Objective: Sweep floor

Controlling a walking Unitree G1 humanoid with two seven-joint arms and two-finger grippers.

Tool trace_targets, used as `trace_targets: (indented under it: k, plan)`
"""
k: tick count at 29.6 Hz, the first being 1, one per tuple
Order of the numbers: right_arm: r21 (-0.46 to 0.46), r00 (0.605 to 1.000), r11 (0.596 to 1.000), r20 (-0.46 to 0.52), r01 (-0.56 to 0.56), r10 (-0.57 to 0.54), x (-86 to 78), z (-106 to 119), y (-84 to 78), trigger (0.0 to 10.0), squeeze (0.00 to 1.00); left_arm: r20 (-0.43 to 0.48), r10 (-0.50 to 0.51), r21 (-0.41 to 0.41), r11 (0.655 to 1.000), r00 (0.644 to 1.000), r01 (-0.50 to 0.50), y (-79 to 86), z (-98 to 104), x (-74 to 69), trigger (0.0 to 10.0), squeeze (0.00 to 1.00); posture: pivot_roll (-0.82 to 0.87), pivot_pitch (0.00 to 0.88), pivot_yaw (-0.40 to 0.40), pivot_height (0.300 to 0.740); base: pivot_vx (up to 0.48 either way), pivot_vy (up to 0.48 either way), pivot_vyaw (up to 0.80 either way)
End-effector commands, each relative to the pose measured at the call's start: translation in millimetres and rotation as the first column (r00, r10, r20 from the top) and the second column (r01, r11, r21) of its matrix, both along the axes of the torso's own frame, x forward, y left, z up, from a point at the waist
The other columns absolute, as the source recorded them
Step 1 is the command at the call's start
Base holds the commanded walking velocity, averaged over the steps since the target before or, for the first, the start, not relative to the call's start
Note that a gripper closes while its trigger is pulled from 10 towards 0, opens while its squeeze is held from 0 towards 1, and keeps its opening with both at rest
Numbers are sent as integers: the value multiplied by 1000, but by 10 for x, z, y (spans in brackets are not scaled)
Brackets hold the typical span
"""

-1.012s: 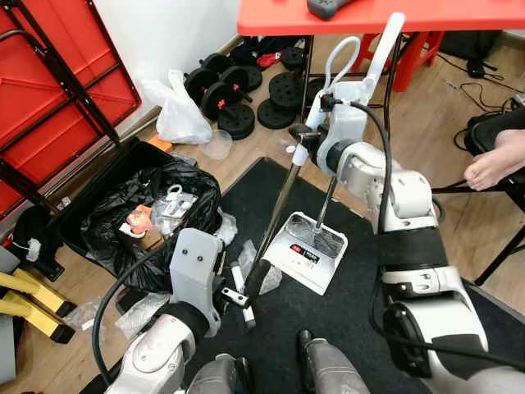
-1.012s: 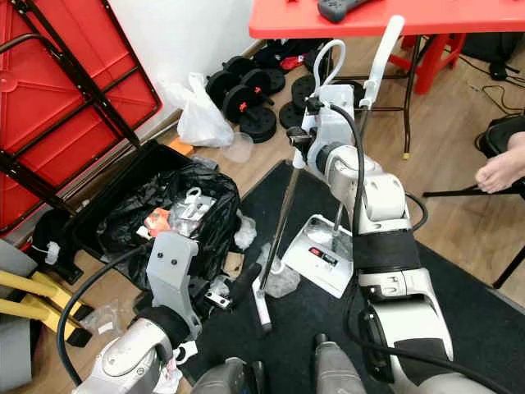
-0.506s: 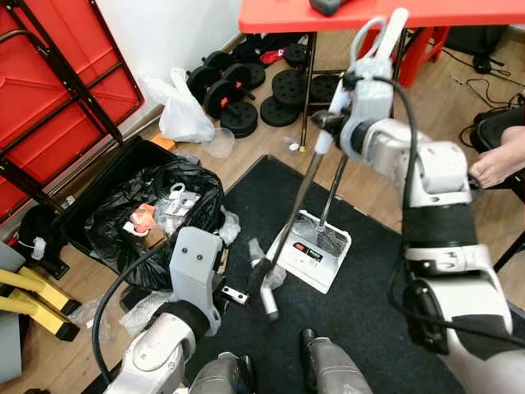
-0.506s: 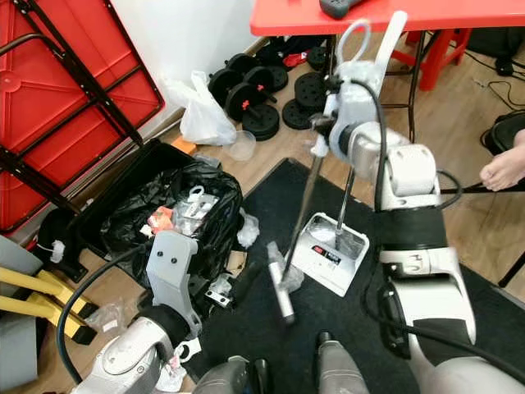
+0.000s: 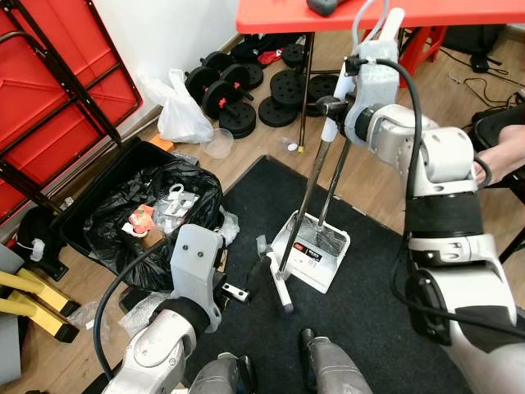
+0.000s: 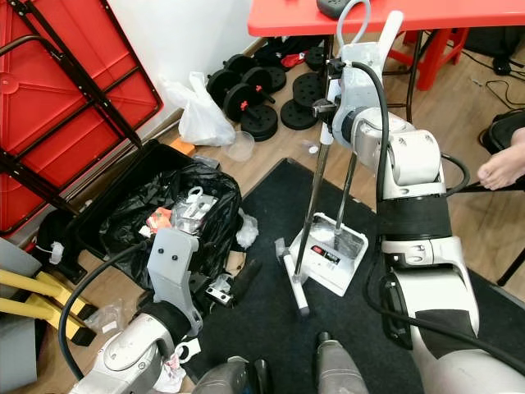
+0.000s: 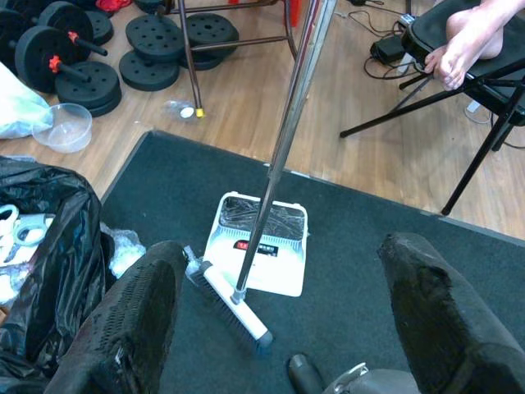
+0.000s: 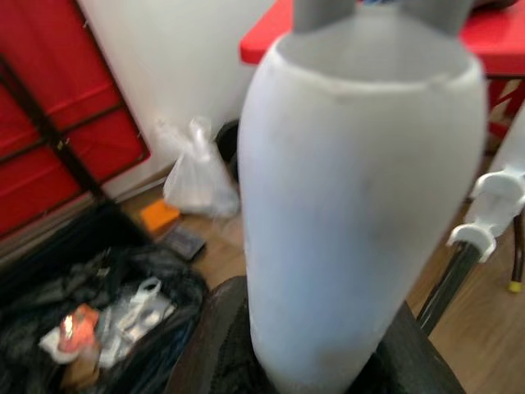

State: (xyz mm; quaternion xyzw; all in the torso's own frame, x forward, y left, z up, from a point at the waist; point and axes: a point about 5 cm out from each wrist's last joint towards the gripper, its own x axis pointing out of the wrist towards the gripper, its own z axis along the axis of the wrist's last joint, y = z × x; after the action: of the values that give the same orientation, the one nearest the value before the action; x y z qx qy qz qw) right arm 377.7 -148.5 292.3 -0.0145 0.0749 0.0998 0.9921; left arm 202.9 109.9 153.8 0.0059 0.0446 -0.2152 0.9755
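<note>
Right gripper (image 6: 328,105) clamps the pale top grip of the broom (image 5: 305,207), whose head rests on the black mat (image 5: 344,320) touching the white dustpan (image 5: 314,250) at its 8 o'clock. Left gripper (image 7: 271,304) hangs low with fingers spread wide, holding nothing. Crowding the mat's 9 o'clock edge: a black bin bag (image 5: 135,209) of rubbish; weight plates (image 5: 238,86) at 12 o'clock.

A white dustpan (image 5: 310,251) with a black-and-red label sits on a dark grey mat (image 5: 369,320). The broom (image 5: 305,205) has a silver pole and white head. Wooden floor (image 5: 246,156) is light brown. A red table (image 5: 328,15), black weights (image 5: 230,90), a black rubbish bag (image 5: 131,209).
</note>
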Motion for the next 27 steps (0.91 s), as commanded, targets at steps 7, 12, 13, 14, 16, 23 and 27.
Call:
trace_targets:
  k: [7, 12, 13, 14, 16, 23, 27]
  plan:
    - [-71, 999, 997, 13, 31, -30, -1, 133, -130, 10000, 0, -24, -19, -10, 1000, 1000, 19, -4, -59, -17, 10000, 0, -130, 255, 35, 740, 0, 0, 0]
    - [-52, 996, 998, 74, 43, -39, 9, 269, -160, 10000, 0, -26, -20, -14, 1000, 999, 20, -7, -64, -18, 10000, 0, -132, 253, 35, 740, 0, 0, 0]
    - [-37, 994, 999, 104, 40, -36, 6, 328, -155, 10000, 0, -27, -20, -15, 1000, 999, 20, -8, -65, -18, 10000, 0, -133, 253, 35, 740, 0, 0, 0]
    - [-37, 994, 999, 104, 40, -36, 6, 328, -155, 10000, 0, -27, -20, -15, 1000, 999, 20, -8, -65, -18, 10000, 0, -133, 253, 35, 740, 0, 0, 0]
    - [-20, 991, 999, 132, 38, -35, 1, 395, -153, 10000, 0, -27, -21, -17, 1000, 999, 20, -9, -66, -17, 10000, 0, -134, 254, 35, 740, 0, 0, 0]
    - [-25, 990, 999, 138, 36, -32, -7, 461, -164, 10000, 0, -26, -18, -22, 1000, 1000, 18, -11, -63, -6, 10000, 0, -138, 258, 32, 740, 0, 0, 0]
    - [-63, 989, 994, 116, 94, -87, 6, 447, -282, 10000, 0, -25, -18, -23, 1000, 1000, 18, -10, -63, -1, 10000, 0, -142, 259, 34, 740, 0, 0, 0]
